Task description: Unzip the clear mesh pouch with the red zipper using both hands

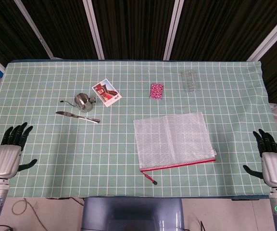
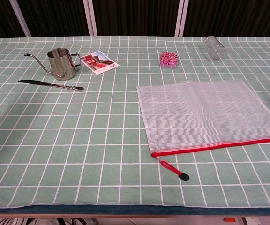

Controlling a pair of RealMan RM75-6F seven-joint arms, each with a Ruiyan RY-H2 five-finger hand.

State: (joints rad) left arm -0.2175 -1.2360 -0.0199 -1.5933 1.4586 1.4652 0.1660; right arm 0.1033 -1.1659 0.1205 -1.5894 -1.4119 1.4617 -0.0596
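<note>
Silver robot hand (image 1: 6,156), black fingers (image 1: 17,134)

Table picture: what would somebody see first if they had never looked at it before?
Probably the clear mesh pouch lying flat right of the middle, with its bright red zipper along the near edge. Then the two hands, the left hand and right hand, resting open at the near corners.

Surface (image 1: 56,159) with green checked cloth, bearing mesh pouch (image 1: 173,138), steel pitcher (image 1: 83,100), knife (image 1: 78,117), card (image 1: 107,92), pink packet (image 1: 157,90), clear jar (image 1: 189,80) on its side.
</note>
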